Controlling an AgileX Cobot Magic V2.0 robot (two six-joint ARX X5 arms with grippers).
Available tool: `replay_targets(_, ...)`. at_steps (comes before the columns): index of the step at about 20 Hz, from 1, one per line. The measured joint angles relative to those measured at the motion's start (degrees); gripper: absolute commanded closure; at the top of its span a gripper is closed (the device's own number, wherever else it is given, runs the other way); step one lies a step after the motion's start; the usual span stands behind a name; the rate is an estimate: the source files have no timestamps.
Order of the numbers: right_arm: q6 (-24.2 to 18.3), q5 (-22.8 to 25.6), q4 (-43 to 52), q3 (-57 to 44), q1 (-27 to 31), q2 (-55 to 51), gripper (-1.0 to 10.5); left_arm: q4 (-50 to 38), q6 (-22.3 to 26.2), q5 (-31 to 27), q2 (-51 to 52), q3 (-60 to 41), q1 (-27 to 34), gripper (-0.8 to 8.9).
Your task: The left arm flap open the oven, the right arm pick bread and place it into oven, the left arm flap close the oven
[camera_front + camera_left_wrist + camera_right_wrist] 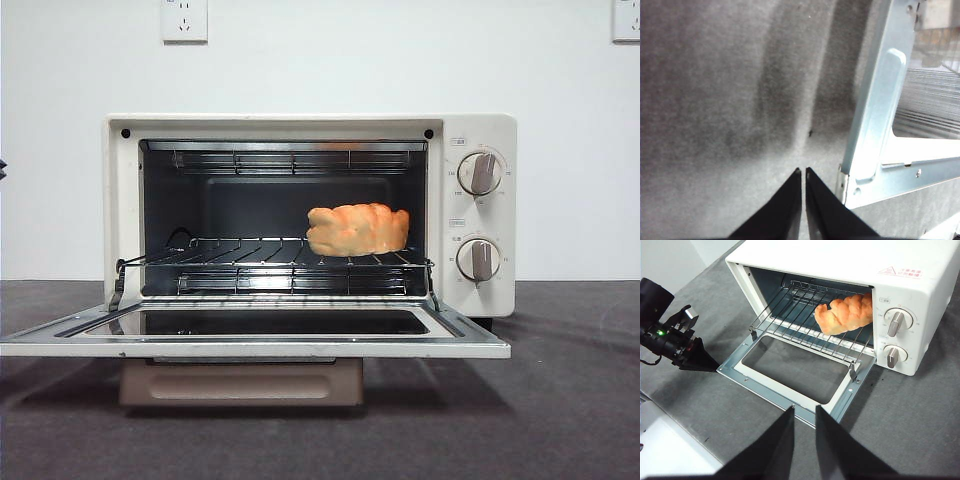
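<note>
The cream-white oven (pixel 480 215) stands with its glass door (pixel 250 335) flapped down flat. The golden bread (pixel 357 229) lies on the right part of the wire rack (pixel 240 255) inside; the right wrist view shows the bread (pixel 845 314) there too. My left gripper (pixel 802 171) is shut and empty, low over the grey table beside the door's left front corner (pixel 855 192). In the right wrist view the left gripper (pixel 710 365) shows as a black tip just off that corner. My right gripper (pixel 804 409) hangs back in front of the door, jaws slightly open, holding nothing.
The oven's two knobs (pixel 480 173) are on its right panel. Dark grey cloth (pixel 560 400) covers the table around the oven. A white wall with a socket (pixel 184 20) is behind. A white surface (pixel 665 450) borders the table past the left arm.
</note>
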State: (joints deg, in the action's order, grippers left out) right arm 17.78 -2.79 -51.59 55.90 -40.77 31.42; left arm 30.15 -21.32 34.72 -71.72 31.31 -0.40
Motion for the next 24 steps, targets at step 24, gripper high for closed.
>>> replay_targets(24, 0.02, 0.0, 0.42, 0.0, 0.0, 0.0, 8.8, -2.62, -2.16, 2.67, -1.09, -0.37, -3.65, 7.98)
